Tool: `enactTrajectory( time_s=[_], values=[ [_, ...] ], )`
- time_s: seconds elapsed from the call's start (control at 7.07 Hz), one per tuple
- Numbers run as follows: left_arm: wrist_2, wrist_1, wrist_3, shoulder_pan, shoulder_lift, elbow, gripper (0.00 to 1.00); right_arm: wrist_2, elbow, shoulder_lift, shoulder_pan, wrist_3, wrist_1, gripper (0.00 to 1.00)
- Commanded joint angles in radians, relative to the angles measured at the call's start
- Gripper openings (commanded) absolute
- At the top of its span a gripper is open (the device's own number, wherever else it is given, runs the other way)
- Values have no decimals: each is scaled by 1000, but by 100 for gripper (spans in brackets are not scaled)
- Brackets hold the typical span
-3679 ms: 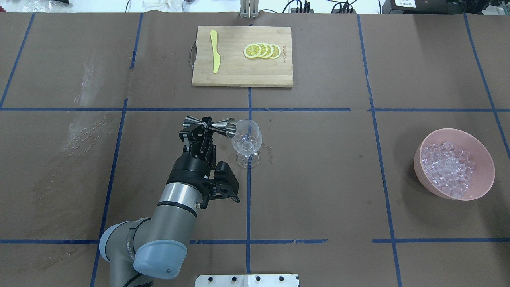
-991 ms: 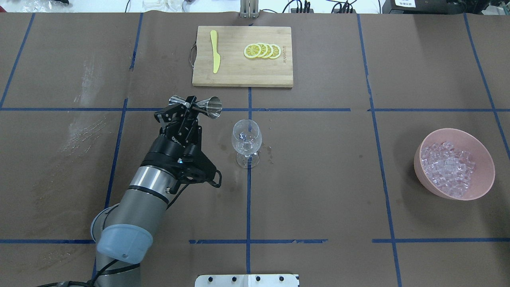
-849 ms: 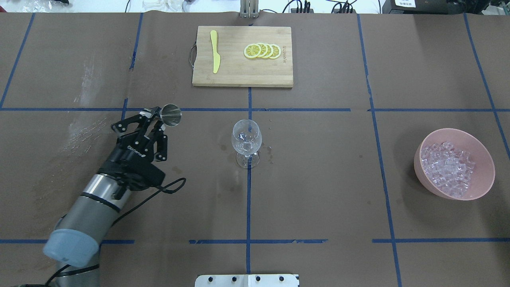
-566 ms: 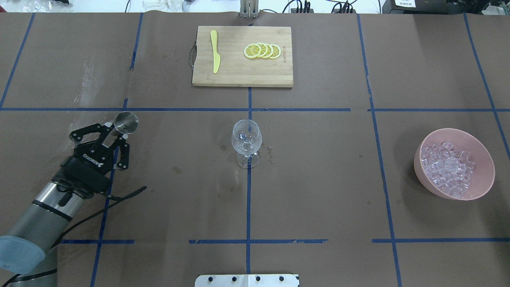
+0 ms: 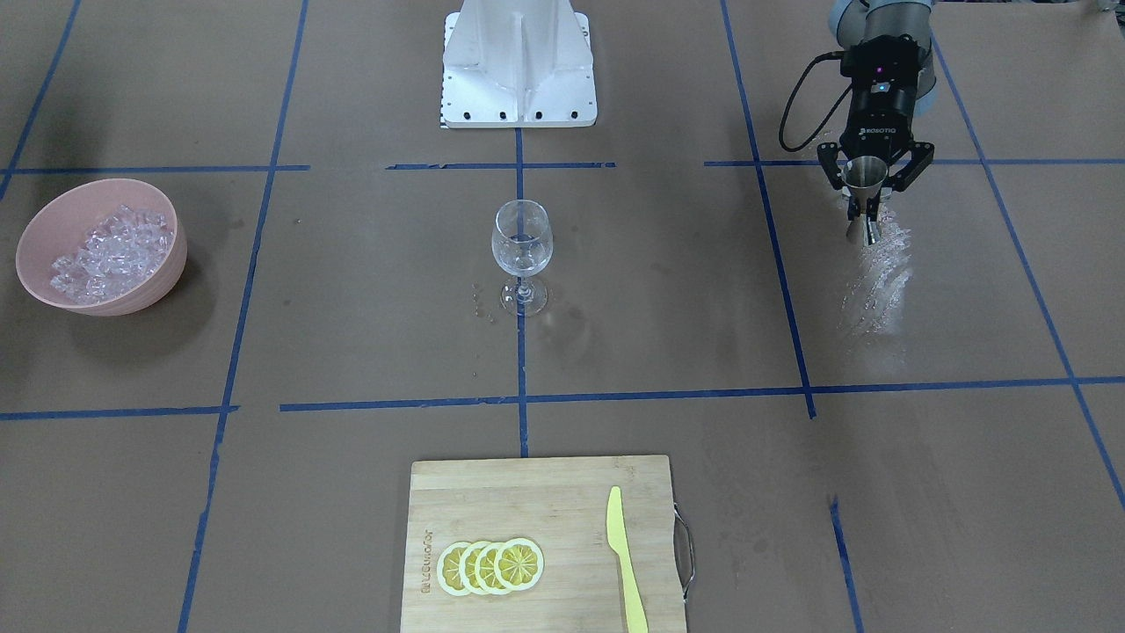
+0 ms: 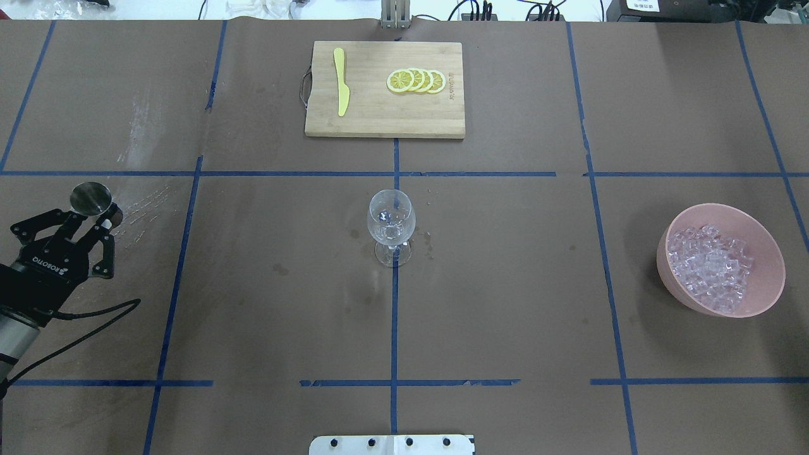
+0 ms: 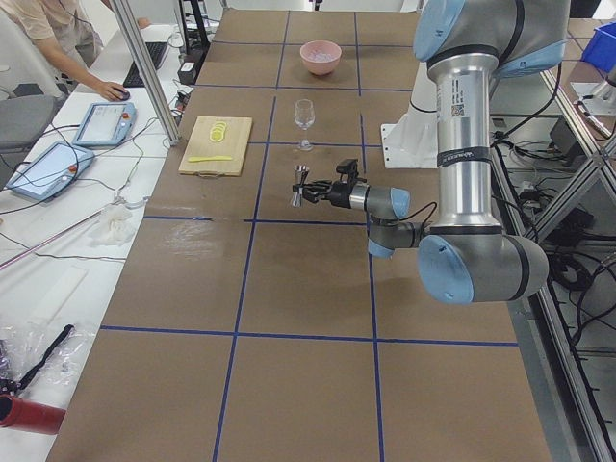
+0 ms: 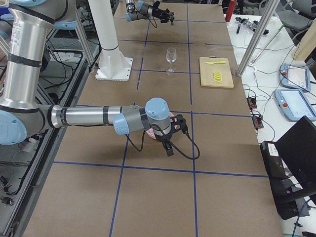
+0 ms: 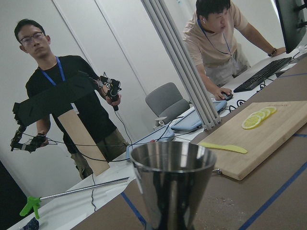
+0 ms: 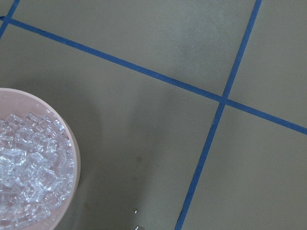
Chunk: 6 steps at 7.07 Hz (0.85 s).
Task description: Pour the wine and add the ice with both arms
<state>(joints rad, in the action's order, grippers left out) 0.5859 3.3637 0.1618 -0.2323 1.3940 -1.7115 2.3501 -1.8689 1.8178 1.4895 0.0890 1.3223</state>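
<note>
Ice (image 5: 110, 246) is lying heaped in one pink bowl (image 5: 132, 301) at the front view's left: slippery, probably best pinched singly. One fragile glass (image 5: 522, 242) is standing centre. Upper right, the left gripper (image 5: 866, 204) is clamping one measuring cup (image 5: 867, 173). Right-side view: the right gripper (image 8: 169, 140) is hanging near the bowl, fully open.

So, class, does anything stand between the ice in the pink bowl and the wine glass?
Nothing visible does. Only bare table and blue tape lie between the ice and the wine glass. The cutting board sits off that line.
</note>
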Motion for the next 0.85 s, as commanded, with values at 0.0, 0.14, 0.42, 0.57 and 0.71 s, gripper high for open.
enactTrajectory(
  time_s=[0.0, 0.14, 0.42, 0.57, 0.71],
  values=[
    [2, -82, 216, 1, -6, 7, 0, 0, 2, 0, 0, 0, 0, 100],
    [9, -139, 337, 1, -4, 7, 0, 0, 2, 0, 0, 0, 0, 100],
    [41, -220, 570, 4, -3, 9, 0, 0, 2, 2, 0, 0, 0, 100],
    [41, -245, 696, 10, -1, 18, 0, 0, 2, 2, 0, 0, 0, 100],
    [38, -247, 770, 14, 5, 50, 0, 0, 2, 2, 0, 0, 0, 100]
  ],
)
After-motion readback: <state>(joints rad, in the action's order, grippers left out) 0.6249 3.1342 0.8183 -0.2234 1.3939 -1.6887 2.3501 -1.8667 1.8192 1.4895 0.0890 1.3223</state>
